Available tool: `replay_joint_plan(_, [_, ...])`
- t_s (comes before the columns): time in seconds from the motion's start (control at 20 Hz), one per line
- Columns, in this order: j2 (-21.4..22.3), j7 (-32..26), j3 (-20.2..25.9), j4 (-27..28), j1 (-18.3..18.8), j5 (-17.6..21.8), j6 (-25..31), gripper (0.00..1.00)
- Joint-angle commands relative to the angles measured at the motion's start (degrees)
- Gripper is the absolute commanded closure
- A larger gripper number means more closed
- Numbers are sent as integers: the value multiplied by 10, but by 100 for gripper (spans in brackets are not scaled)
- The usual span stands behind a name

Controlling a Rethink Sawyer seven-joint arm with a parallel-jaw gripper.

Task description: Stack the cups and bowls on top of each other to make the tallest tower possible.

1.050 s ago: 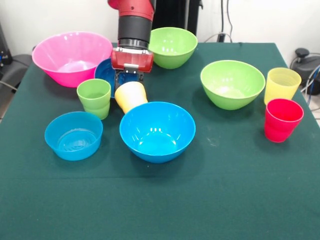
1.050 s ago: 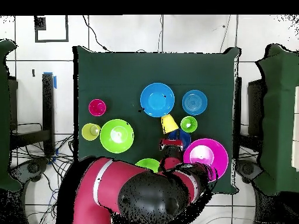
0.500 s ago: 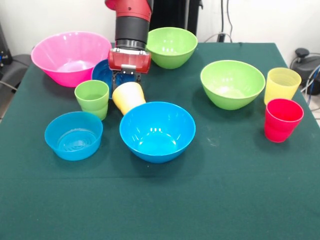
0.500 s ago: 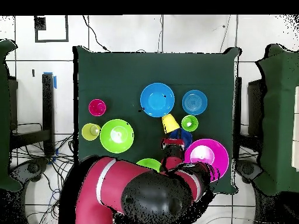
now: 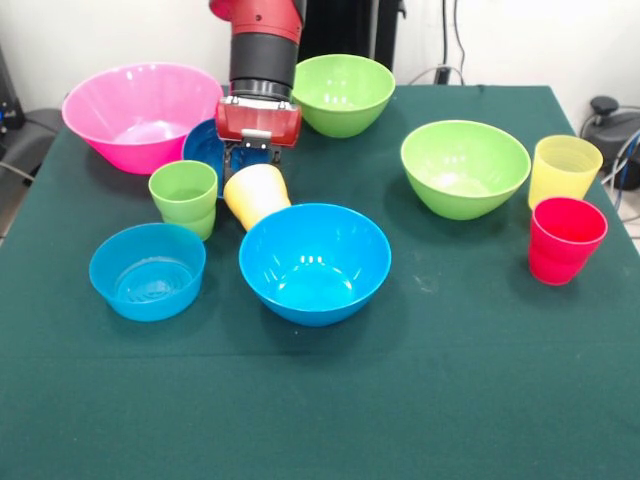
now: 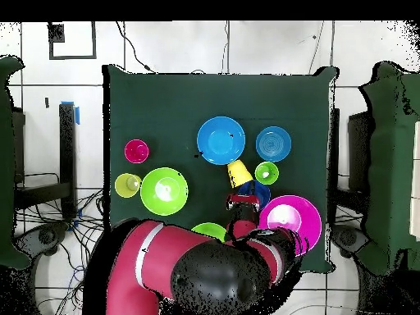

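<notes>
Nothing moved, end effector point(image 5: 257, 160) stays over orange-yellow cup point(image 5: 257, 194)

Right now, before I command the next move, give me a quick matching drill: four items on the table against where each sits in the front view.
Items:
1. red cup
2. orange-yellow cup
3. pink bowl
4. light blue bowl

Places:
A. tilted, just under the claw
B. far left corner of the table
C. near left, in front of the green cup
D. right side, in front of the pale yellow cup

Pairs: 1-D, 2-A, 3-B, 4-C

Bright, even overhead light; glossy glare inside the bright blue bowl point(image 5: 314, 262).
</notes>
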State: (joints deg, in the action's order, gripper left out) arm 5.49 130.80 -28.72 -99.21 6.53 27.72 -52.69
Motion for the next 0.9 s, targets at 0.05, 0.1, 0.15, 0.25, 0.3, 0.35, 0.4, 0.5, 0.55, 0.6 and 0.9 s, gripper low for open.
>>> replay_joint_plan(0.05, [-83,37,99,89,11,3,115,0])
replay_joint_plan(0.1, [-84,38,99,91,11,3,115,0])
replay_joint_plan(0.15, [-83,38,99,90,11,3,115,0])
replay_joint_plan(0.25, [-85,37,100,92,12,3,115,0])
replay_joint_plan(0.3, [-85,37,99,92,11,3,114,0])
replay_joint_plan(0.35, [-85,37,99,92,11,3,114,0])
replay_joint_plan(0.4, [-84,37,99,91,11,3,114,0])
replay_joint_plan(0.5, [-84,36,98,90,10,2,113,0])
replay_joint_plan(0.55, [-84,35,98,90,9,2,111,0])
replay_joint_plan(0.6, [-84,34,97,90,8,0,108,0])
replay_joint_plan(0.9, [-85,33,96,89,7,-3,104,0])
